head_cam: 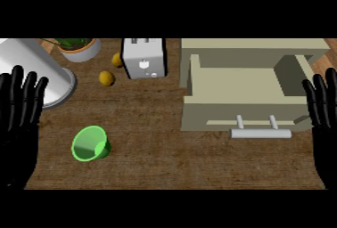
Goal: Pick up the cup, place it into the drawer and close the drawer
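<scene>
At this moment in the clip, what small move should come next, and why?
Probably bring the left hand rightward and down toward the green cup. The cup stands untouched on the counter nearer that hand, the drawer already stands open, and both hands, the right hand included, rest open at the view's edges holding nothing.

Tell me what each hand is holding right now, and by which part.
Nothing is held. The left hand and right hand rest open at the view's edges, fingers up. The green cup sits untouched on the counter.
</scene>
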Action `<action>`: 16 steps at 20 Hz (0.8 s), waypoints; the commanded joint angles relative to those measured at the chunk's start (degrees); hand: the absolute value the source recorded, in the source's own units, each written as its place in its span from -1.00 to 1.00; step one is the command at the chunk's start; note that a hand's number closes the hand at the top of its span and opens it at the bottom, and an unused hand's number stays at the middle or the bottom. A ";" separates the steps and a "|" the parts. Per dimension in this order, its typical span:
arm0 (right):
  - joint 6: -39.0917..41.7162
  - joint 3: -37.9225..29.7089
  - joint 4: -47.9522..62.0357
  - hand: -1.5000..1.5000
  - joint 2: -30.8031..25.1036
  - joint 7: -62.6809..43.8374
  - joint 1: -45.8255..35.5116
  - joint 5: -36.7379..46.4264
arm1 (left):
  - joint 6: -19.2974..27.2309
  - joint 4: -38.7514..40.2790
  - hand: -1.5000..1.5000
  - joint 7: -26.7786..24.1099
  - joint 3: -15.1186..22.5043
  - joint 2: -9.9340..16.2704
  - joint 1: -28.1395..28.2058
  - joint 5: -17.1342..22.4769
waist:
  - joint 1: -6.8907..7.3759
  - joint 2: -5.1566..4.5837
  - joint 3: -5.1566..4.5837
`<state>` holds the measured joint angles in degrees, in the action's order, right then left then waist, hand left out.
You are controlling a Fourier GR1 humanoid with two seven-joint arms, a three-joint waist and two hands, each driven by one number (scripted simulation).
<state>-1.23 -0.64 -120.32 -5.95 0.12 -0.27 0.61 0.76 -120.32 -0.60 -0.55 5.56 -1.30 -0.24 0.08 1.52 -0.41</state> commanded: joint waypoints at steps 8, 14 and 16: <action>5.45 4.36 -0.99 -1.00 1.40 -3.65 2.59 -6.31 | -2.63 1.45 -1.00 1.62 1.91 -4.79 4.91 8.72 | -0.31 -1.51 0.41; 3.80 3.23 -0.41 -1.00 1.86 -8.70 -2.47 -6.10 | -4.14 1.85 -1.00 1.16 0.68 -4.04 5.75 10.37 | -0.03 -1.48 0.40; 6.34 -0.34 -1.73 -1.00 0.15 -7.07 0.07 -9.71 | -4.66 -2.73 -1.00 2.78 0.62 -4.01 9.56 12.22 | -0.01 -1.44 0.41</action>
<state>3.53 0.81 -119.57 -5.11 -6.45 -2.16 -6.45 -3.09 -119.67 0.16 0.27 1.58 5.24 9.48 0.09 0.04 -0.02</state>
